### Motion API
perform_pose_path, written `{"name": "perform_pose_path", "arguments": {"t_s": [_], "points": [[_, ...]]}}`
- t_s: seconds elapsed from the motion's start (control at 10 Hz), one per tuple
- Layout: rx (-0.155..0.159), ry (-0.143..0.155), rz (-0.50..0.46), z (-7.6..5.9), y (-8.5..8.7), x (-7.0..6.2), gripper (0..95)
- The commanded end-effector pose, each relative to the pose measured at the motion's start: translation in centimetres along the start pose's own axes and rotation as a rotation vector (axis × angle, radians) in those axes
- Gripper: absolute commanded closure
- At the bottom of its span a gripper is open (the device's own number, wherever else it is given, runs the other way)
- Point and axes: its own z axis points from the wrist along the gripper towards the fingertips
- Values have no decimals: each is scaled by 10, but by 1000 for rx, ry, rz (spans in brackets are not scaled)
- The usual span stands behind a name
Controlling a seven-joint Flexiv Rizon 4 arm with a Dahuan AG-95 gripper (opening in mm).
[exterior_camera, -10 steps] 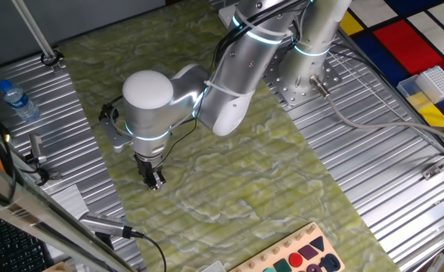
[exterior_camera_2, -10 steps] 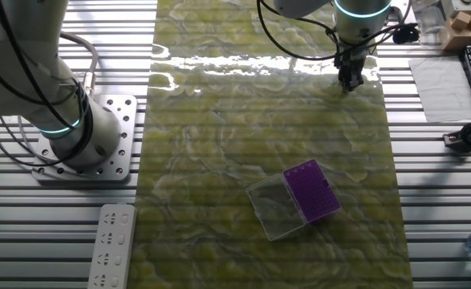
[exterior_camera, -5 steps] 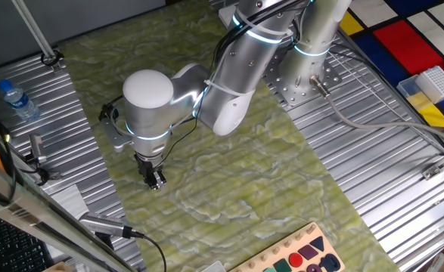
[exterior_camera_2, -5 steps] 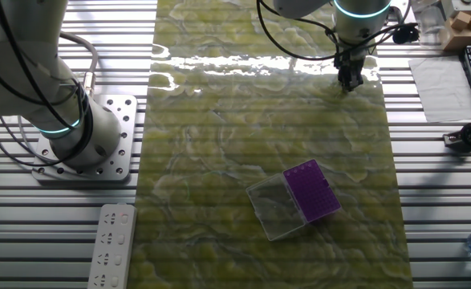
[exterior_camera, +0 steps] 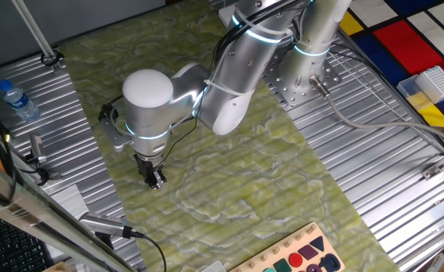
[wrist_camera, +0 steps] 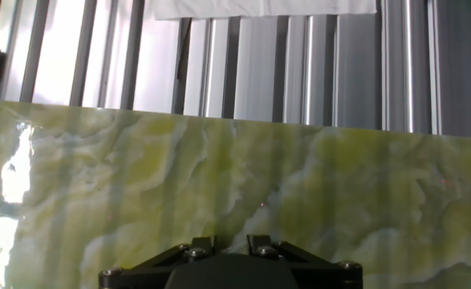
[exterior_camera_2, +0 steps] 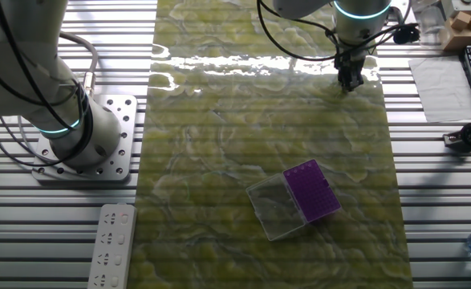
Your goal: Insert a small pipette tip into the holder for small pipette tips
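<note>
The holder for small pipette tips [exterior_camera_2: 313, 191] is a flat purple square box dotted with holes, lying on the green marbled mat with its clear cover [exterior_camera_2: 275, 209] beside it. My gripper [exterior_camera_2: 350, 82] hangs low over the mat's far right corner, well away from the holder. In one fixed view the gripper [exterior_camera: 155, 180] points straight down near the mat edge; the holder is hidden there. The hand view shows the gripper [wrist_camera: 230, 241] with its jaws close together over the mat. No small pipette tip can be made out.
Ribbed metal table [wrist_camera: 299, 64] lies just past the mat edge. Around it are a water bottle [exterior_camera: 16, 98], a white gridded rack on a colour-block cloth [exterior_camera: 436, 81], a wooden shape board [exterior_camera: 297, 257], a power strip [exterior_camera_2: 111, 245] and the arm's base plate [exterior_camera_2: 116, 152].
</note>
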Motion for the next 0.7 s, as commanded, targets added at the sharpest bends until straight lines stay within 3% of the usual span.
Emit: {"name": "perform_pose_path", "arguments": {"t_s": [0.1,0.7], "points": [[1,1,-20,0,0,1,760],[4,6,-86,0,0,4,760]]}}
